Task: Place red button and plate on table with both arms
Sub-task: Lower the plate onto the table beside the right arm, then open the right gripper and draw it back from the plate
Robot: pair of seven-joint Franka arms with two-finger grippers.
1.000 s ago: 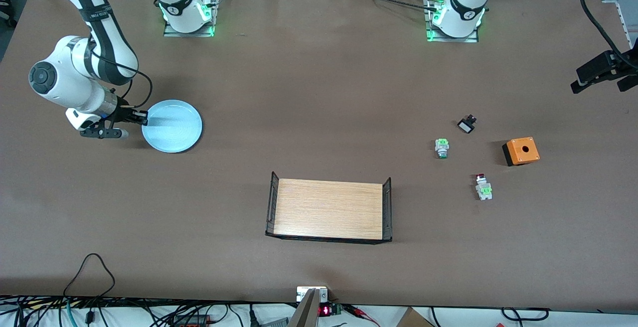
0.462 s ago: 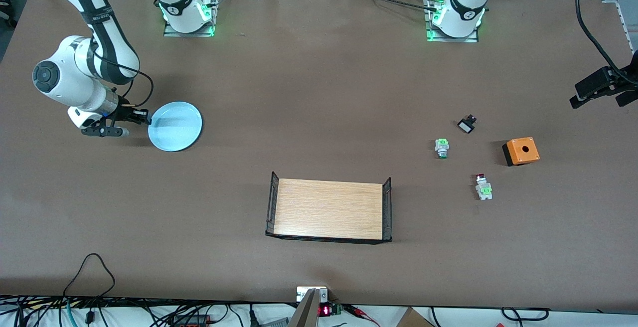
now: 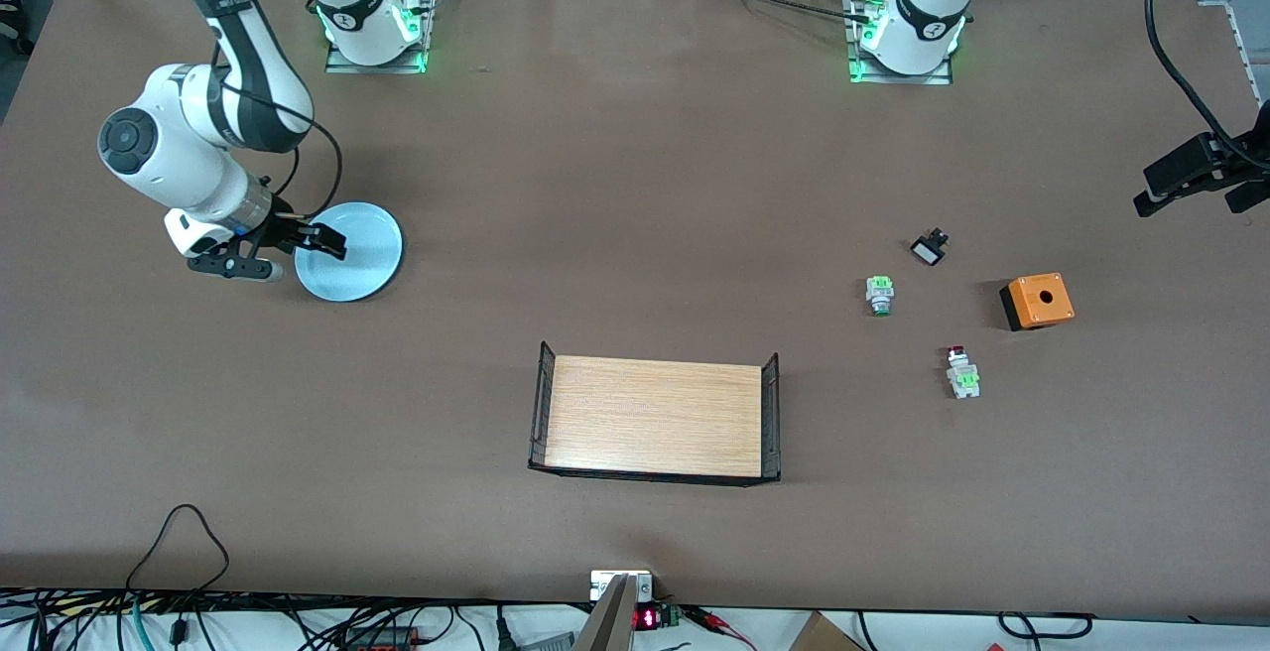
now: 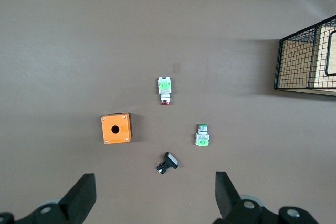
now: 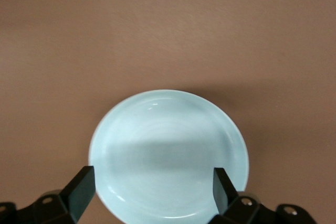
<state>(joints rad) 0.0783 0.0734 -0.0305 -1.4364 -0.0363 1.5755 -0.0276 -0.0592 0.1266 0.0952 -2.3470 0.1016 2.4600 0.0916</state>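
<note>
The light blue plate [image 3: 357, 252] lies flat on the brown table [image 3: 635, 185] toward the right arm's end. My right gripper [image 3: 283, 254] is open and empty, over the plate's edge. In the right wrist view the plate [image 5: 168, 153] fills the space between the spread fingers [image 5: 81, 188], gripper [image 5: 152, 192]. The red button [image 3: 960, 371] lies on its side toward the left arm's end, also in the left wrist view [image 4: 165, 88]. My left gripper [image 3: 1201, 170] is open and empty, up in the air at that end; it shows in its own view [image 4: 152, 203].
A wooden tray with black mesh ends [image 3: 655, 417] stands mid-table, nearer the front camera. Around the red button lie an orange box [image 3: 1037, 301], a green-white part [image 3: 879, 295] and a small black piece [image 3: 929, 248]. Cables hang off the table's near edge.
My right gripper has moved from beside the plate's rim to over its edge, and its arm shifted toward the table's middle. My left gripper dropped slightly lower in the view.
</note>
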